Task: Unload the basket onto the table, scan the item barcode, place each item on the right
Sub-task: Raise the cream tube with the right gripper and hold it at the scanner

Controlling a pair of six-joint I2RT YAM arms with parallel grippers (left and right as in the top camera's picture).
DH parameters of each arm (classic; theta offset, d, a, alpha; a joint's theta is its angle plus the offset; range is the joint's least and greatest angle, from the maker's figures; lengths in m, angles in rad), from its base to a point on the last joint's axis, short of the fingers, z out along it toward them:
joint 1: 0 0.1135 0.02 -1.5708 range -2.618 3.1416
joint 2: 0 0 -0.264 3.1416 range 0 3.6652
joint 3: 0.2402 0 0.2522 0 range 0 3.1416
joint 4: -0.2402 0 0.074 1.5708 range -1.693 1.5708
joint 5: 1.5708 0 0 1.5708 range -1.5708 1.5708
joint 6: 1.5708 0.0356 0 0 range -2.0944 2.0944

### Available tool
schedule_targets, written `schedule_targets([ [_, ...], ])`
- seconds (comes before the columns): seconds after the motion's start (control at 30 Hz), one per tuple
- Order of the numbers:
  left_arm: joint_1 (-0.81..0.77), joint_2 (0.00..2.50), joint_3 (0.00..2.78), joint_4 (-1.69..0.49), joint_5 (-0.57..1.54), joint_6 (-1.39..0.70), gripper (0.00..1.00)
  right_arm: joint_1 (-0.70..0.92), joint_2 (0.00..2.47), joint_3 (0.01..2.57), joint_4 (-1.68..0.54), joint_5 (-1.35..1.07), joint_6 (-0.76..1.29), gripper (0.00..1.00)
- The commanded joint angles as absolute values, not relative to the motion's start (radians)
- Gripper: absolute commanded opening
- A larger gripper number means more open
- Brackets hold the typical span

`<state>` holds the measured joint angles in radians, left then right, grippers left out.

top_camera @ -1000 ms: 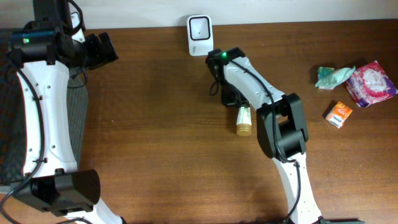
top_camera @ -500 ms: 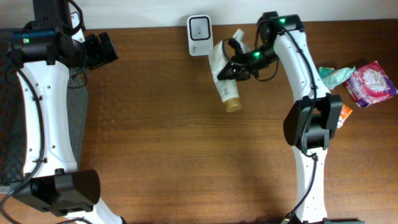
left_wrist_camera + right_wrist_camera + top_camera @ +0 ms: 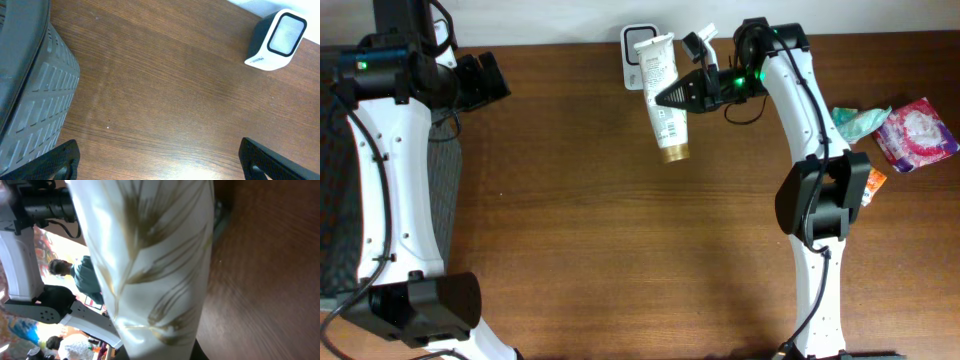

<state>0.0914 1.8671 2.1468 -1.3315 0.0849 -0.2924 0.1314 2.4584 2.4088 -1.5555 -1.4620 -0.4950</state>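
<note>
Swung up to the scanner (image 3: pixel 276 39) at 12 o'clock, the tube (image 3: pixel 656 65), likely soft and light, is pinched mid-body by the right gripper (image 3: pixel 667 97); the left gripper (image 3: pixel 485 80) is spread wide.

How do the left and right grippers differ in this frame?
The left gripper is wide open and empty; the right gripper is shut on the white tube. The left hangs near the grey basket; the right holds its tube by the scanner. Both are black.
</note>
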Motion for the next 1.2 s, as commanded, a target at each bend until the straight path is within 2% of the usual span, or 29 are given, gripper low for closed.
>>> schedule_targets([
  [0.0,0.095,1.863,2.156,-1.33,0.081,-0.29,0.99,0.16,2.441,2.429,-1.55,-1.552,-0.508,0.04],
  [0.4,0.095,1.863,2.156,-1.33,0.081,-0.291,0.99,0.164,2.441,2.429,-1.545,-1.493,-0.504,0.04],
  [0.47,0.095,1.863,2.156,-1.33,0.081,-0.291,0.99,0.167,2.441,2.429,-1.52,-1.28,-0.377,0.04],
  [0.53,0.095,1.863,2.156,-1.33,0.081,-0.291,0.99,0.177,2.441,2.429,-1.409,-0.872,-0.004,0.04],
  [0.57,0.095,1.863,2.156,-1.33,0.081,-0.29,0.99,0.183,2.441,2.43,-1.378,-0.743,0.086,0.04],
  [0.67,0.095,1.863,2.156,-1.33,0.081,-0.291,0.99,0.207,2.441,2.436,-1.27,-0.404,0.175,0.04],
  [0.77,0.095,1.863,2.156,-1.33,0.081,-0.291,0.99,0.259,2.441,2.437,-1.15,-0.041,0.171,0.04],
  [0.83,0.095,1.863,2.156,-1.33,0.081,-0.291,0.99,0.315,2.441,2.437,-1.037,0.203,0.078,0.04],
  [0.93,0.095,1.863,2.156,-1.33,0.081,-0.291,0.99,0.391,2.448,2.436,-0.824,0.417,-0.141,0.04],
  [1.03,0.095,1.863,2.156,-1.33,0.081,-0.291,0.99,0.439,2.474,2.436,-0.595,0.476,-0.321,0.04],
  [1.17,0.095,1.863,2.156,-1.33,0.081,-0.29,0.99,0.445,2.529,2.435,-0.388,0.477,-0.386,0.04],
])
